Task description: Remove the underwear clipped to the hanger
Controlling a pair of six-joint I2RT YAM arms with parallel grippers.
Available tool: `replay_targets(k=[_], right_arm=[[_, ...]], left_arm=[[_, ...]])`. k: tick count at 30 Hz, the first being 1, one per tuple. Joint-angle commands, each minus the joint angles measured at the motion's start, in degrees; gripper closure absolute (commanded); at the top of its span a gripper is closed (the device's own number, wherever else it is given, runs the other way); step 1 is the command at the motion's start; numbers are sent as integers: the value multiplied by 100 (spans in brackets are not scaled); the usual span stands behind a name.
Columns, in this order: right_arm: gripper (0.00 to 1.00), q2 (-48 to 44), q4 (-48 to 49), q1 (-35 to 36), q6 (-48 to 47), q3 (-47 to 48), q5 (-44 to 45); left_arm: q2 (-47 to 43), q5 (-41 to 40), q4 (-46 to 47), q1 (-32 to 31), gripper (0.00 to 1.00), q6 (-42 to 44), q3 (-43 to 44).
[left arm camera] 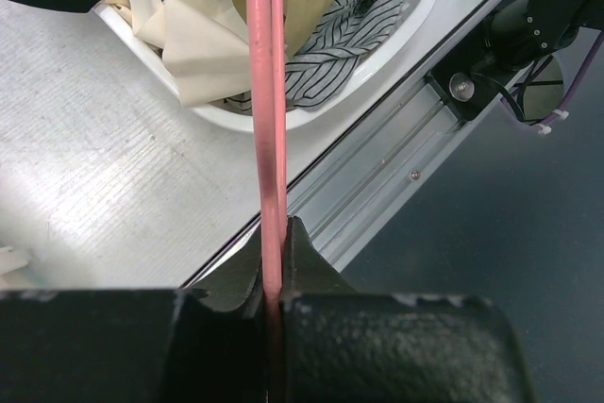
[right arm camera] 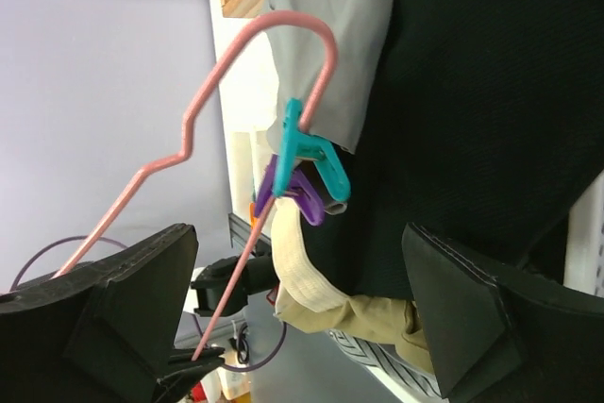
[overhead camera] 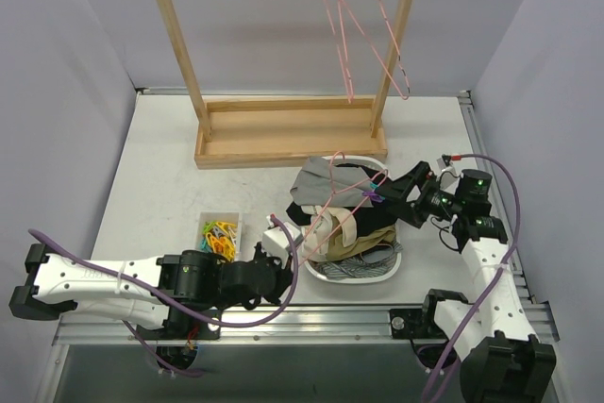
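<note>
Nearest the lens, your right gripper (right arm camera: pixel 300 233) has its jaws spread. The underwear lies dead ahead in the white basket (overhead camera: pixel 392 266), the black underwear (right arm camera: pixel 491 120) beside the grey underwear (right arm camera: pixel 330 54). Your left gripper (left arm camera: pixel 274 238) pinches the pink hanger (left arm camera: pixel 267 92). Its wire slants between the right jaws, carrying the teal clip (right arm camera: pixel 311 153).

Left hand (left arm camera: pixel 274 244) pinched tight, right hand (right arm camera: pixel 298 266) spread

Lavender walls (overhead camera: pixel 57 92) enclosed white table (overhead camera: pixel 160 167); wooden rack (overhead camera: pixel 283 134) stood at 12 o'clock, metal rail (overhead camera: pixel 330 323) at 6.
</note>
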Motion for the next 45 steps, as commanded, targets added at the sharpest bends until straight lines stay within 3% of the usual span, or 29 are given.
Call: replay_targets(k=[1, 14, 17, 24, 29, 38, 45], right_arm=[[6, 102, 563, -47, 184, -93, -392], [28, 357, 2030, -38, 852, -602, -814], [39, 401, 2329, -38, 1054, -655, -885], [81, 454, 2462, -3, 1125, -726, -964], [99, 392, 2453, 6, 1142, -822, -990], [100, 296, 2365, -12, 1133, -779, -938], [100, 243, 2365, -12, 1204, -594, -929]], left_arm=[[8, -115, 362, -78, 98, -19, 272], [52, -168, 344, -174, 98, -10, 369], [87, -160, 362, -192, 98, -19, 387], [70, -212, 336, -210, 97, -19, 369], [34, -274, 292, -210, 98, -54, 325], [-133, -520, -16, -201, 98, -238, 193], [245, -774, -499, -183, 98, -625, 176]])
